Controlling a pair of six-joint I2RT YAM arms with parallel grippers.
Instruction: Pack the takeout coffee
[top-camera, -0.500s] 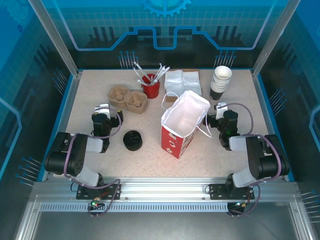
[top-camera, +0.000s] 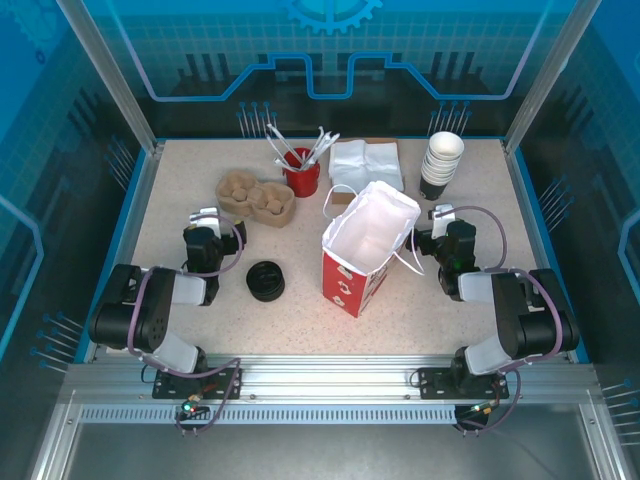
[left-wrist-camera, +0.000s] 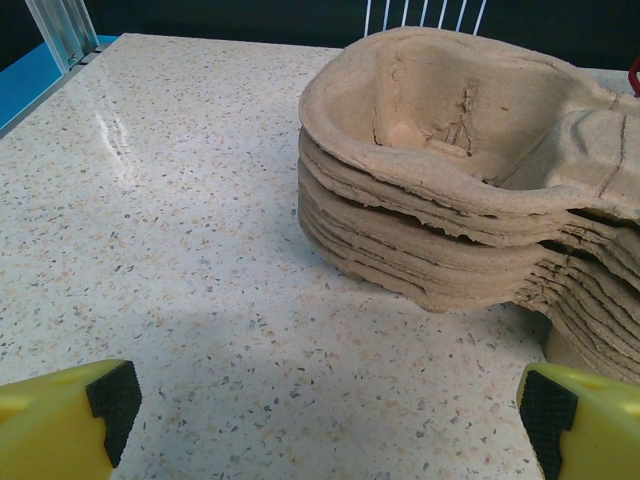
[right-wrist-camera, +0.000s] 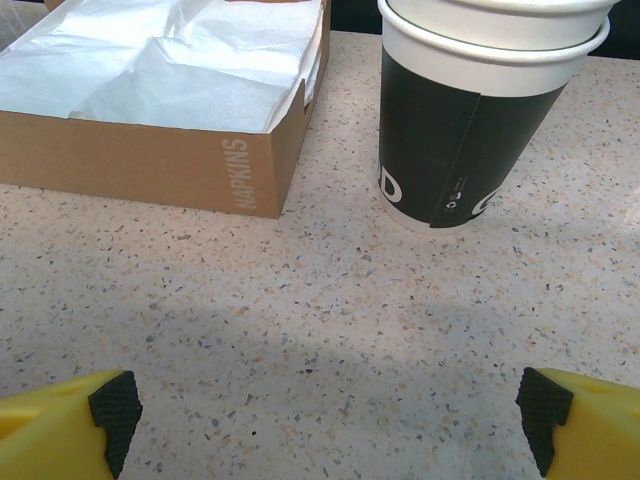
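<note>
Both jaws wide open, nothing held. Bag (top-camera: 365, 250) may be toppled if brushed; cup stack (top-camera: 441, 162) may be mistaken for coffee.

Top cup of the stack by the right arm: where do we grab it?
Its rim, from above. The cup stack stands upright and nested, so of the top cup only the rim band is exposed; the dark wall below belongs to a lower cup. Probably one finger inside the mouth, one outside, using the open right tool. A side pinch would likely lift the stack.
</note>
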